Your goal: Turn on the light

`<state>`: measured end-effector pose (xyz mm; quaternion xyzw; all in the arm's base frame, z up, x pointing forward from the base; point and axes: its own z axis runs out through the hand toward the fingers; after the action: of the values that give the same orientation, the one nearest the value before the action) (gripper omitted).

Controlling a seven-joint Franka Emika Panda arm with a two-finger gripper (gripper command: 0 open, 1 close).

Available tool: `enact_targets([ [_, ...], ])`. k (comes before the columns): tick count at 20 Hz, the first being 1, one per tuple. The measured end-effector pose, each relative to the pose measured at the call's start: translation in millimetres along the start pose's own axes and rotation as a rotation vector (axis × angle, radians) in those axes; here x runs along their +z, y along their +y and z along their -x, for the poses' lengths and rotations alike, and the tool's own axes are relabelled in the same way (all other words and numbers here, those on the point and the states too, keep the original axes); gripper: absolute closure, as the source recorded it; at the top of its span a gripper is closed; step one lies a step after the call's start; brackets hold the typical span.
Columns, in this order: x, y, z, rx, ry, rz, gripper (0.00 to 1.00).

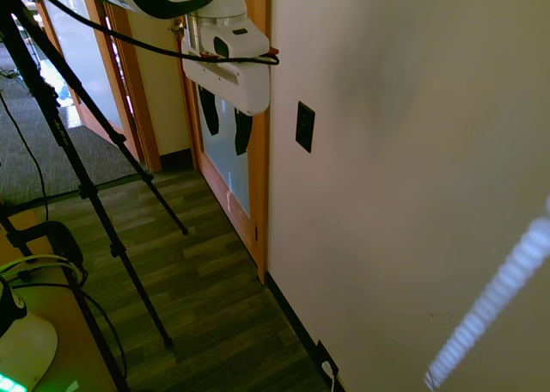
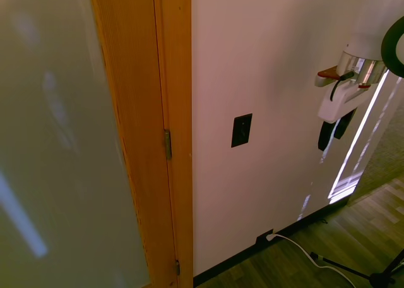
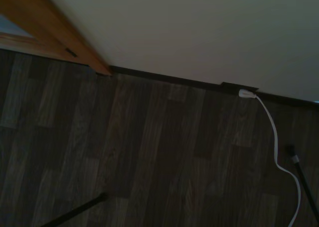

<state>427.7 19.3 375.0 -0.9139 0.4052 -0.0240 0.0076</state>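
Observation:
The light itself is out of view. Its switch [image 1: 304, 126] [image 2: 241, 130] is a small black upright plate on the cream wall, at about chest height beside the wooden door frame. My gripper [image 1: 226, 124] [image 2: 334, 130] hangs in the air with its black fingers pointing down, apart, and nothing between them. It is roughly level with the switch and stands off from the wall, a few hand-widths away, touching nothing. The wrist view looks down at the floor and baseboard and does not show the switch.
A wooden door frame [image 1: 258, 194] [image 2: 172, 111] with a frosted glass panel borders the wall. Low on the wall sits a dark outlet plate [image 1: 326, 360] [image 2: 263, 239] [image 3: 239, 86] with a white plug and cord [image 3: 275, 137] trailing over the dark wood floor [image 3: 149, 162].

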Motion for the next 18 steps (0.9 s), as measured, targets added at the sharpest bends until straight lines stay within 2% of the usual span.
enact_targets([
  [5, 2.0, -13.5, 3.1, 0.021, 0.011, -0.009, 0.00],
  [8, 11.5, -47.6, 7.2, 0.046, 0.036, -0.051, 0.00],
  [12, 44.9, -92.4, 6.2, 0.100, 0.076, -0.122, 0.00],
  [15, 70.1, -122.3, -6.2, 0.171, 0.145, -0.156, 0.00],
  [18, 86.5, -145.1, -35.1, 0.280, 0.230, -0.156, 0.00],
])
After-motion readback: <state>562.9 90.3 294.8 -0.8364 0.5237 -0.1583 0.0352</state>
